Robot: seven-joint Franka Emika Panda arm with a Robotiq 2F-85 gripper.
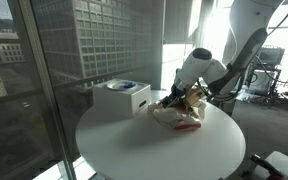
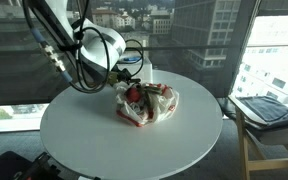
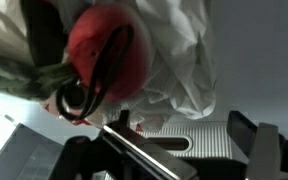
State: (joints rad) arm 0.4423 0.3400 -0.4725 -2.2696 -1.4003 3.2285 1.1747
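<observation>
On the round white table (image 2: 94,145) the crumpled plastic bag (image 2: 150,106) lies just ahead of the gripper (image 2: 127,88), jaws spread and empty.

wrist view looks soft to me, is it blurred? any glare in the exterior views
Wrist view: no, mostly sharp; the red and white bag and the gripper have clear edges. In an exterior view the window at the back is blown out. In an exterior view the round table is evenly lit with soft shadows.
</observation>
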